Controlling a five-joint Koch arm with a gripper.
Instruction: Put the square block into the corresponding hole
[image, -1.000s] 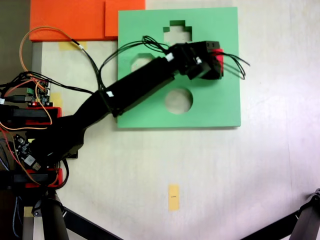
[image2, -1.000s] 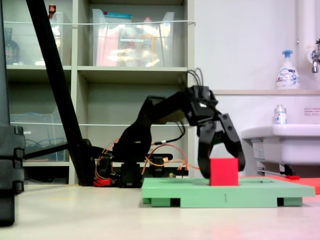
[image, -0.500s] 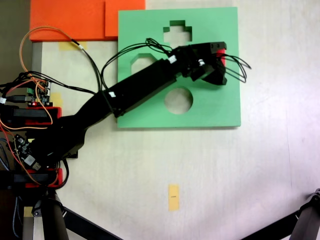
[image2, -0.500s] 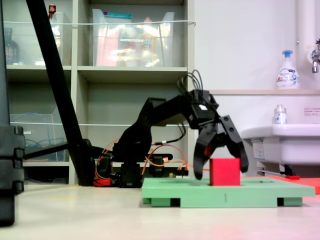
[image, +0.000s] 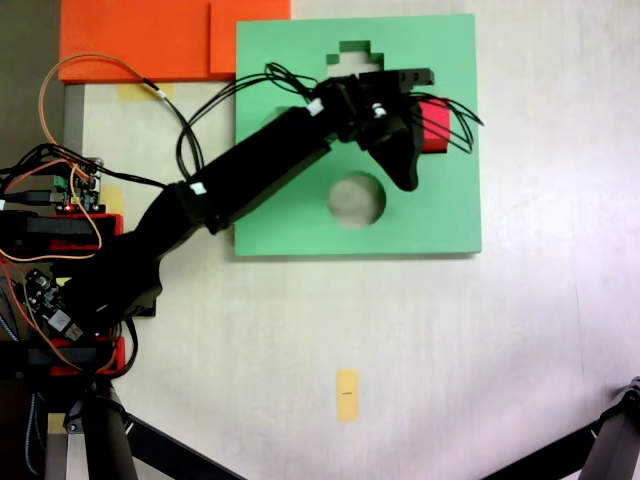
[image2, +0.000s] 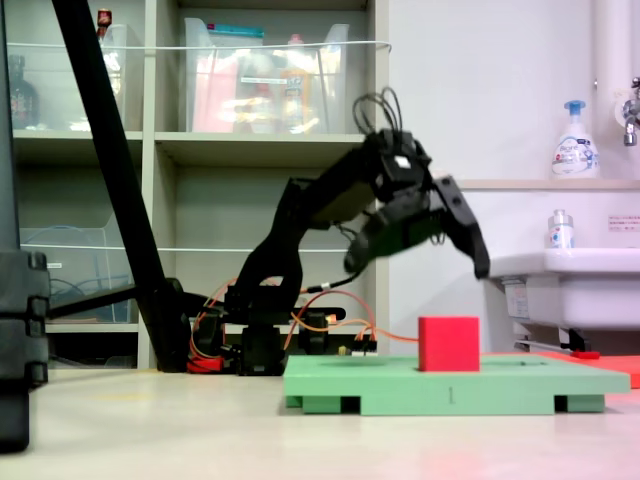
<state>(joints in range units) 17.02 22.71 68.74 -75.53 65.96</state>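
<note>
Square block (image2: 448, 343): stands upright on the green foam board (image2: 460, 385), below the gripper (image2: 420, 265) and clear of both jaws. In a fixed view, red block (image: 434, 125) shows just right of the jaw tips, near the board's right edge. Still proud of the board surface by most of its height; whether seated in the square hole cannot be told, since the block and arm cover that spot.

Change over the last second: gripper, previously lowered with jaws straddling the block, now raised well above it. Jaws spread wide, holding nothing. Judged as a release followed by withdrawal. If the block sits only on or partly in the hole, a downward press remains to be done; insertion not confirmed.

Outward from the tool: round cut-out (image: 357, 200) just below the gripper in that view; cross-shaped cut-out (image: 352, 50) above it at the board's top edge; a further cut-out lies largely under the arm link. Loose black wires (image: 455, 105) arc from the wrist over the block and could snag it on a return pass. Orange foam sheets (image: 140, 38) well to the upper left, yellow paper strip (image: 346, 394) well apart on the bare table, both clear of the work. Shelving (image2: 200, 150) and a sink (image2: 560, 285) behind the arm, out of reach.
</note>
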